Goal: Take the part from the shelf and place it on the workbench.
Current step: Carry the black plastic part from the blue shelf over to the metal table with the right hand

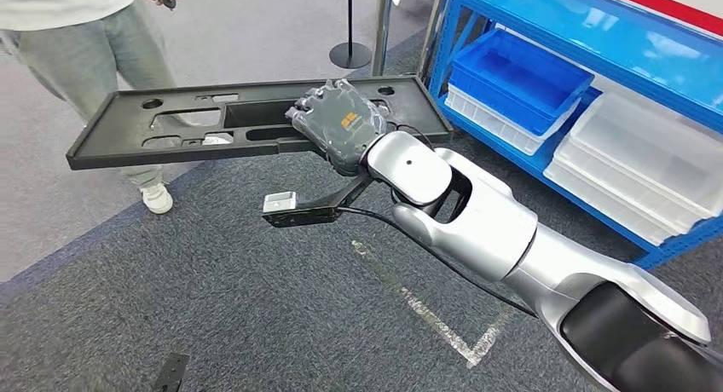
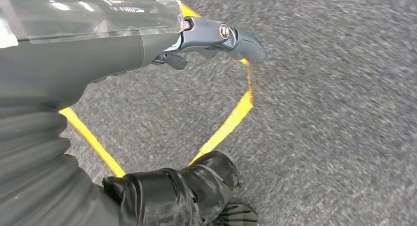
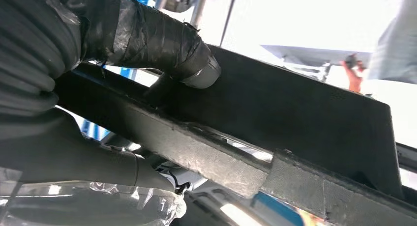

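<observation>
The part (image 1: 183, 123) is a long flat black panel with several cut-outs, held level in the air over the grey carpet. My right hand (image 1: 339, 123) grips its near long edge right of the middle, fingers on top. In the right wrist view the taped thumb (image 3: 167, 42) presses the underside of the black part (image 3: 275, 113). My left hand (image 2: 147, 44) hangs over the carpet and holds nothing, one finger stretched out.
A blue shelf (image 1: 597, 21) stands at the right with a blue bin (image 1: 520, 72) and clear bins (image 1: 648, 158). A person in light trousers (image 1: 94, 43) stands behind the panel's left end. A stanchion base (image 1: 350, 54) sits behind. Yellow tape (image 2: 228, 123) marks the floor.
</observation>
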{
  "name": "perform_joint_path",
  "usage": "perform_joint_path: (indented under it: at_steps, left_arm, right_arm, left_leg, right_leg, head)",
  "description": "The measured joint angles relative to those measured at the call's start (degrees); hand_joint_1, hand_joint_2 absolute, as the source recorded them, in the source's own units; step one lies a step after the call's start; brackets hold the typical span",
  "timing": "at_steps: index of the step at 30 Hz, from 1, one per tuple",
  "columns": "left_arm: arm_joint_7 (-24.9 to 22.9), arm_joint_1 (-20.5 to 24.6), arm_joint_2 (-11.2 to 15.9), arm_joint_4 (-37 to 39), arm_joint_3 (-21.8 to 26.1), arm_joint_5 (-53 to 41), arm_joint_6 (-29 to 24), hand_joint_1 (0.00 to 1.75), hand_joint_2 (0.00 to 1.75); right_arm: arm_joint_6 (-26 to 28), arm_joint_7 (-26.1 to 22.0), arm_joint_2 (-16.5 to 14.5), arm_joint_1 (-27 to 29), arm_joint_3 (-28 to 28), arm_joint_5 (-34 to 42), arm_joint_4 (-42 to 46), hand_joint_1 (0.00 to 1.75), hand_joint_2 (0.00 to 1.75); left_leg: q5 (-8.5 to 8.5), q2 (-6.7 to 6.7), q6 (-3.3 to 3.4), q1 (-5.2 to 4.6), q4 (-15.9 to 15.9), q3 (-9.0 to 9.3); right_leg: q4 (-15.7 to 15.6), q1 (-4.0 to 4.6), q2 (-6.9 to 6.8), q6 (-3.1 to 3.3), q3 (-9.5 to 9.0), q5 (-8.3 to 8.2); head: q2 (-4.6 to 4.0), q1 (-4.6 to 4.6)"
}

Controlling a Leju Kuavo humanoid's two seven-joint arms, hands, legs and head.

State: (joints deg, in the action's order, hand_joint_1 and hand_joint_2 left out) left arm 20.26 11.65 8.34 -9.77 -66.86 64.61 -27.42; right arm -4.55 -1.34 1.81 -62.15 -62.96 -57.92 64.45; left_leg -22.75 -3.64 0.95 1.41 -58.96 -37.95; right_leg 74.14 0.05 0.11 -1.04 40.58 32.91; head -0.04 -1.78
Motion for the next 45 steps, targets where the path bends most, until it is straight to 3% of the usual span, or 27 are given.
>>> perform_joint_path:
  at_steps: [1,3,5,7,8,9,11,13,14,15,17,19,20,23,25,27,29,30,32,34,35,36,38,40,42,44,45]
  left_arm:
    - [0.00,-0.02,-0.01,0.00,0.00,-0.01,0.00,0.00,1.75]
    - [0.01,0.10,-0.11,-0.01,0.00,-0.02,0.00,0.00,1.75]
    - [0.00,0.22,-0.26,-0.02,0.00,-0.01,0.01,0.00,1.75]
    - [-0.01,0.02,-0.25,-0.02,0.00,-0.01,0.01,0.00,1.75]
    - [0.00,-0.17,-0.26,-0.02,0.00,-0.02,0.01,0.00,1.75]
    - [0.01,-0.29,-0.26,-0.02,0.00,-0.02,0.01,0.00,1.75]
    - [0.01,-0.18,-0.30,-0.02,0.00,-0.02,0.01,0.00,1.75]
    - [0.00,0.02,-0.31,-0.03,0.00,-0.02,0.01,0.00,1.75]
    - [0.01,0.01,-0.32,-0.03,0.00,-0.02,0.01,0.00,1.75]
    - [0.01,-0.02,-0.32,-0.03,0.00,-0.02,0.01,0.00,1.75]
    - [0.03,-0.01,-0.28,-0.02,0.00,-0.06,-0.03,0.00,1.75]
    - [0.10,0.17,-0.29,-0.03,0.00,-0.15,-0.10,0.00,1.75]
    - [0.14,0.21,-0.32,-0.04,0.00,-0.19,-0.14,0.00,1.75]
    - [0.20,-0.05,-0.33,-0.04,0.00,-0.20,-0.22,0.00,1.75]
    - [0.26,-0.09,-0.32,-0.04,0.00,-0.20,-0.30,0.00,1.75]
    - [0.34,0.04,-0.32,-0.04,0.00,-0.20,-0.40,0.00,1.75]
    - [0.40,0.07,-0.32,-0.04,0.00,-0.20,-0.47,0.00,1.75]
    - [0.42,0.05,-0.32,-0.04,0.00,-0.20,-0.48,0.00,1.75]
    - [0.46,0.04,-0.32,-0.04,0.00,-0.22,-0.49,0.00,1.75]
    - [0.50,0.15,-0.37,-0.04,0.00,-0.23,-0.49,0.00,1.75]
    - [0.51,0.23,-0.38,-0.04,0.00,-0.24,-0.50,0.00,1.75]
    - [0.52,0.23,-0.39,-0.04,0.00,-0.25,-0.52,0.00,1.75]
    - [0.57,-0.05,-0.36,-0.05,0.00,-0.27,-0.65,0.00,1.75]
    - [1.16,-0.25,-0.37,-0.06,0.00,-0.27,-1.14,0.00,1.75]
    - [1.92,0.03,-0.39,-0.07,0.00,-0.26,-1.63,0.00,1.75]
    - [2.09,0.27,-0.39,-0.07,0.00,-0.27,-1.61,0.00,1.75]
    - [2.05,0.28,-0.40,-0.07,0.00,-0.27,-1.48,0.00,1.75]
  right_arm:
    - [0.00,0.01,0.02,0.02,-0.01,-0.02,0.00,1.75,1.75]
    - [0.00,0.01,0.02,-0.13,-0.01,-0.04,0.02,1.75,1.75]
    - [0.00,0.01,0.02,-0.28,-0.01,-0.05,0.02,1.75,1.75]
    - [0.01,0.01,0.01,-0.33,-0.01,-0.07,0.08,1.75,1.75]
    - [0.01,0.03,-0.02,-0.33,-0.01,-0.08,0.14,1.75,1.75]
    - [0.01,0.05,-0.04,-0.40,-0.01,-0.09,0.22,1.75,1.75]
    - [0.00,0.09,-0.06,-0.54,-0.01,-0.11,0.32,1.75,1.75]
    - [-0.01,0.09,-0.04,-0.48,-0.04,-0.11,0.34,1.75,1.75]
    - [-0.02,0.09,-0.04,-0.39,-0.07,-0.11,0.34,1.75,1.75]
    - [-0.02,0.09,-0.04,-0.32,-0.10,-0.11,0.34,1.75,1.75]
    - [-0.01,0.09,-0.05,-0.37,-0.14,-0.13,0.34,1.75,1.75]
    - [0.00,0.11,-0.05,-0.56,-0.13,-0.17,0.34,1.75,1.75]
    - [0.00,0.12,-0.05,-0.62,-0.13,-0.19,0.34,1.75,1.75]
    - [0.00,0.15,-0.06,-0.59,-0.14,-0.25,0.36,1.75,1.75]
    - [0.01,0.19,-0.04,-0.60,-0.14,-0.27,0.38,1.75,1.75]
    - [0.00,0.21,0.02,-0.49,-0.14,-0.29,0.39,1.75,1.75]
    - [-0.05,0.25,0.11,-0.20,-0.15,-0.30,0.35,1.75,1.75]
    - [-0.08,0.27,0.15,-0.08,-0.16,-0.31,0.33,1.75,1.75]
    - [-0.13,0.34,0.19,-0.15,-0.18,-0.33,0.32,1.75,1.75]
    - [-0.16,0.38,0.22,-0.41,-0.18,-0.33,0.32,1.75,1.75]
    - [-0.25,0.38,0.25,-0.51,-0.18,-0.33,0.32,1.75,1.75]
    - [-0.36,0.38,0.27,-0.57,-0.18,-0.33,0.32,1.75,1.75]
    - [-0.63,0.38,0.25,-0.85,-0.19,-0.36,0.26,1.75,1.75]
    - [-0.85,0.42,0.12,-1.77,-0.20,-0.54,0.05,1.75,1.75]
    - [-1.39,0.54,0.07,-3.33,-0.22,-0.66,-0.41,1.75,1.75]
    - [-2.41,0.61,0.10,-5.03,-0.22,-0.24,-1.36,1.75,1.75]
    - [-2.99,0.60,0.11,-5.94,-0.22,0.16,-2.08,1.75,1.75]
  left_leg:
    - [0.06,-0.83,-0.05,-0.02,-0.01,0.01]
    - [0.26,-2.39,-0.35,0.04,-0.03,-0.15]
    - [0.66,-3.76,-0.99,0.42,0.07,-0.68]
    - [1.26,-5.13,-1.90,0.74,0.60,-1.02]
    - [1.29,-4.47,-2.21,0.61,0.60,-1.21]
    - [0.75,-2.92,-2.42,0.42,-0.16,-1.68]
    - [-2.09,1.38,-2.64,0.13,-5.22,-4.08]
    - [-5.02,3.02,-3.04,0.27,-12.16,-7.22]
    - [-5.37,3.24,-3.23,0.36,-13.89,-7.91]
    - [-4.74,3.44,-3.40,0.42,-13.44,-7.45]
    - [-1.97,4.72,-3.60,0.46,-7.04,-3.62]
    - [-0.53,6.57,-3.03,0.02,-1.27,-0.25]
    - [-0.55,6.96,-2.57,-0.19,-0.17,0.26]
    - [-0.47,5.13,-1.26,-0.30,-0.07,0.01]
    - [-0.20,3.95,-0.55,-0.16,0.16,-0.01]
    - [-0.02,2.73,-0.06,-0.14,0.28,-0.10]
    - [0.03,1.22,0.10,-0.24,0.26,-0.18]
    - [0.04,0.39,0.11,-0.27,0.21,-0.20]
    - [0.02,-1.29,0.08,-0.22,0.04,-0.23]
    - [0.13,-2.85,-0.25,-0.13,-0.18,-0.56]
    - [0.31,-3.58,-0.60,0.02,-0.17,-0.86]
    - [0.55,-4.36,-1.03,0.17,-0.05,-1.18]
    - [1.00,-5.39,-1.85,0.47,0.31,-1.69]
    - [-0.15,-2.57,-2.36,0.20,-1.54,-2.81]
    - [-3.35,1.68,-2.71,-0.06,-7.62,-5.62]
    - [-5.81,3.08,-3.00,-0.02,-14.11,-8.51]
    - [-5.82,3.28,-3.06,-0.01,-15.15,-8.82]
  right_leg:
    - [-3.28,0.01,0.55,0.29,-1.47,-2.13]
    - [-11.19,-0.10,3.50,1.14,-5.04,-5.79]
    - [-15.00,-0.08,5.50,1.67,-6.78,-6.76]
    - [-15.85,-0.06,4.37,1.88,-7.21,-6.92]
    - [-16.47,-0.19,3.55,2.05,-7.54,-7.21]
    - [-17.14,-0.33,2.64,2.27,-7.92,-7.52]
    - [-17.96,-0.32,0.83,2.59,-8.45,-7.88]
    - [-17.90,-0.17,-1.00,2.73,-8.43,-7.81]
    - [-17.79,-0.15,-1.90,2.71,-8.37,-7.71]
    - [-17.61,-0.15,-2.77,2.65,-8.32,-7.56]
    - [-16.99,-0.20,-4.33,2.26,-8.26,-7.03]
    - [-16.27,0.16,-5.57,1.60,-8.10,-6.37]
    - [-16.04,0.39,-6.10,1.32,-8.07,-6.14]
    - [-15.74,0.44,-7.22,0.60,-8.09,-5.58]
    - [-12.91,0.05,-4.59,0.10,-6.86,-3.45]
    - [-5.74,-0.13,-1.13,-0.08,-3.52,0.18]
    - [0.34,-0.13,-0.23,-0.02,-0.31,1.86]
    - [0.67,-0.13,-0.12,0.09,0.13,1.16]
    - [-5.01,-0.20,1.01,0.48,-2.01,-2.97]
    - [-12.02,-0.51,4.55,0.85,-4.94,-6.16]
    - [-13.87,-0.56,5.81,0.92,-5.70,-6.69]
    - [-14.52,-0.54,6.31,0.95,-5.96,-6.59]
    - [-15.15,-0.52,4.69,1.26,-6.23,-6.87]
    - [-15.88,-0.70,2.88,1.90,-6.61,-7.28]
    - [-16.12,-0.48,1.02,2.38,-6.77,-7.41]
    - [-16.08,-0.15,-0.95,2.60,-6.76,-7.31]
    - [-16.05,-0.04,-1.91,2.64,-6.76,-7.24]
  head:
    - [0.00,0.01]
    - [0.00,-0.11]
    - [0.01,-0.19]
    - [0.01,-0.05]
    - [0.01,-0.04]
    - [0.00,-0.16]
    - [-0.01,-0.40]
    - [-0.01,-0.51]
    - [-0.01,-0.51]
    - [-0.01,-0.52]
    - [-0.01,-0.52]
    - [-0.01,-0.55]
    - [-0.01,-0.50]
    - [-0.01,-0.32]
    - [0.00,-0.28]
    - [0.01,-0.25]
    - [0.00,-0.24]
    - [-0.01,-0.23]
    - [-0.01,-0.22]
    - [0.00,-0.32]
    - [0.00,-0.35]
    - [0.01,-0.38]
    - [0.01,-0.26]
    - [0.00,-0.46]
    - [-0.01,-0.75]
    - [-0.01,-0.79]
    - [-0.01,-0.79]
